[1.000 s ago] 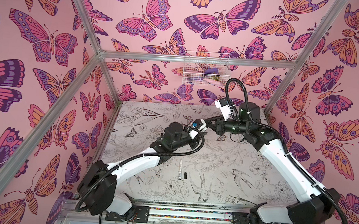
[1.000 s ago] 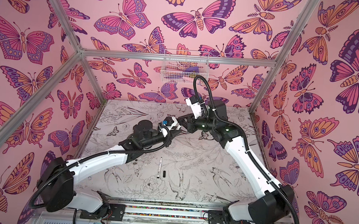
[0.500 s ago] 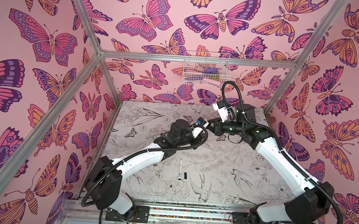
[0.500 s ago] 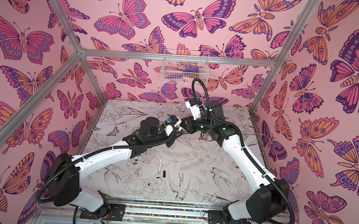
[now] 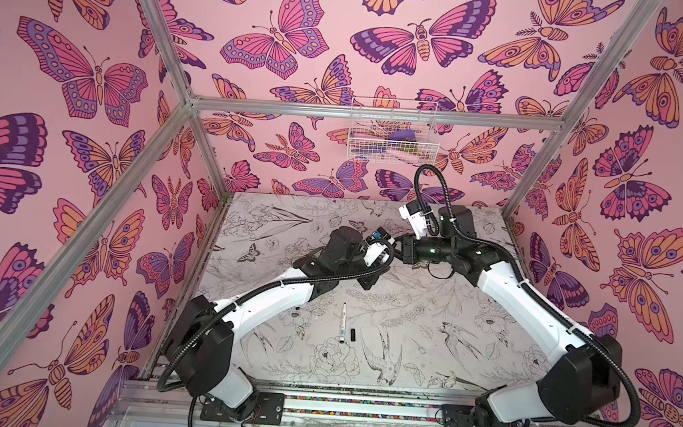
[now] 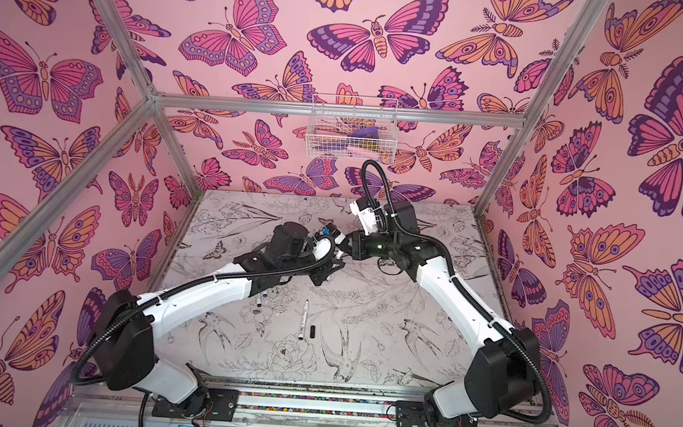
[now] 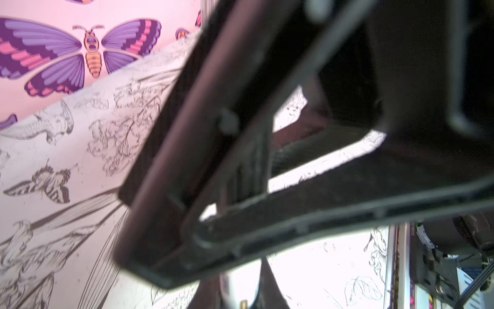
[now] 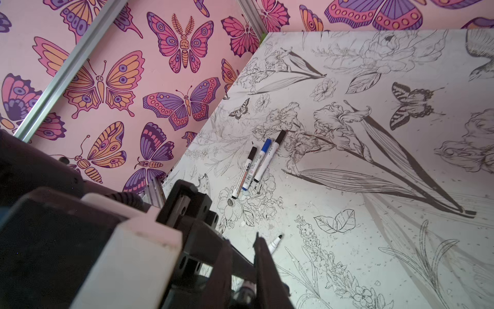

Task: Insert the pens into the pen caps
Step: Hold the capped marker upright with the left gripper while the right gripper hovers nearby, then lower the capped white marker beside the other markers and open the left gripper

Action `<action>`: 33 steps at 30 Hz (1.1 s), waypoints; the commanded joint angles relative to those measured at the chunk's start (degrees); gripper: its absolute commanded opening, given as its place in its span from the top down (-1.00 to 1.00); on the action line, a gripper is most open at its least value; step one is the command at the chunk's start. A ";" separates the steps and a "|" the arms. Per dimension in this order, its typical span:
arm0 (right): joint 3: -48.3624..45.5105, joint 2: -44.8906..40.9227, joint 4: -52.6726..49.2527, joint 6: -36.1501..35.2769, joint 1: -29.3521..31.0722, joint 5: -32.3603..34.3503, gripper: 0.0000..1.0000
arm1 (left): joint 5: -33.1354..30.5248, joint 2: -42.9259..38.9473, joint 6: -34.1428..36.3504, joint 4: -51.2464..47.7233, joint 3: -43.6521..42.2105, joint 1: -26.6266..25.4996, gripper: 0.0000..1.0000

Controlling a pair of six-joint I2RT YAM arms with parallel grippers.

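Alignment in mid-air explains the pose: right gripper (image 8: 242, 259) is clamped on what looks like a black cap, facing left gripper (image 7: 240, 187), whose fingers (image 7: 173, 149) pinch a white pen, above the far middle of the table (image 5: 428, 313).

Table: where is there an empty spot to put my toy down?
Widest bare patch: near right of the table, between the right arm and the loose pen and cap. The far left corner is bare too. Crowded: mid-back, where left gripper and right gripper meet, and around the three pens lying together.
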 commanded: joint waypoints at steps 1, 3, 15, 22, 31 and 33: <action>-5.77 6.00 -20.55 0.48 4.54 -7.93 1.00 | 2.73 -3.43 0.21 70.86 10.99 0.67 1.00; -5.34 6.04 -20.45 0.66 3.78 -8.33 1.00 | 2.92 -3.53 -0.73 70.92 10.57 0.96 1.00; -10.70 0.83 0.47 18.70 -7.50 -17.38 1.00 | 8.63 -7.74 -14.85 65.08 -2.01 0.98 1.00; -9.16 -1.93 5.25 22.87 -7.76 -17.01 0.89 | 5.64 -8.81 -17.20 60.76 -11.69 -1.42 1.00; -9.09 -5.25 20.18 33.91 -13.16 -13.63 -0.35 | 5.45 -6.34 -19.47 57.40 -21.32 -1.90 1.00; -9.73 -6.13 23.77 36.15 -14.67 -13.39 -0.44 | 4.14 -5.29 -21.52 58.81 -23.79 -1.08 1.00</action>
